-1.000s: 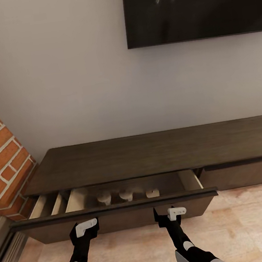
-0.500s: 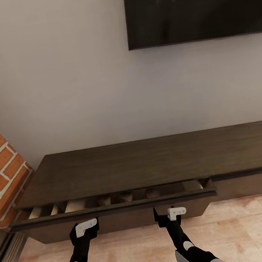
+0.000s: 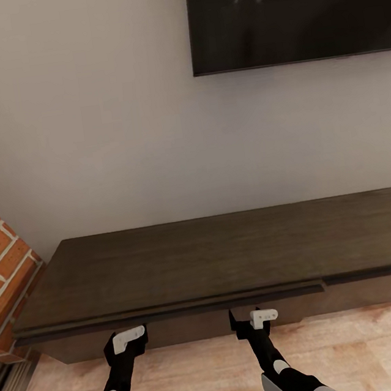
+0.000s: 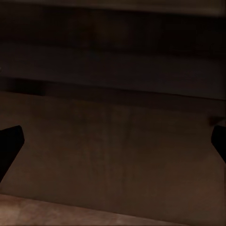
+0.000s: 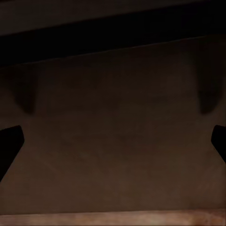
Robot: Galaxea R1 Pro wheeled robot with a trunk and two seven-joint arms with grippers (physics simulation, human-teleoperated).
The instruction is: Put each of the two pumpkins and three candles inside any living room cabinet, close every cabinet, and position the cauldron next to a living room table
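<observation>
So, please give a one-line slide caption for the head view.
Both grippers, left and right, open against the dark cabinet's nearly flush drawer front, below a wall-mounted TV.

The long dark-brown wooden cabinet blocks the way across mid-frame, brick fireplace walling the left edge; bare wooden floor lies open at lower right.

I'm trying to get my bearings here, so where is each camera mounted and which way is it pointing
Head view: on the robot's head, looking forward and down at the cabinet, wall and TV; both arms show, left claw and right claw at the drawer front.
Left wrist view: on the left arm, facing that dark front; fingertips at the edges.
Right wrist view: likewise, fingertips.
Shared: the drawer front.
</observation>
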